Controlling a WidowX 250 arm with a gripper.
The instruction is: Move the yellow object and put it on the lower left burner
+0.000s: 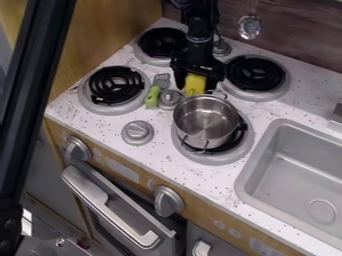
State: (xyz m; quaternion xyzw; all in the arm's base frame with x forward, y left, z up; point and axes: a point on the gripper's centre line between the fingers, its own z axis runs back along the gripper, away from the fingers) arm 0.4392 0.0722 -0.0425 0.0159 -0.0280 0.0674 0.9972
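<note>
Burners (116,86): I count four
Metal pots (207,120): one
Yellow objects (194,84): one
Green-handled spatulas (153,96): one
Countertop knobs (137,132): I make out at least two
Round front knobs (168,200): two
Sink basins (287,170): one
Hanging metal utensils (250,27): one

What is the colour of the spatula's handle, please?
The spatula's handle is green, seen best in the camera view.

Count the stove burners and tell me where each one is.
4: upper left burner, lower left burner, upper right burner, and lower right burner, which the metal pot partly covers.
</note>
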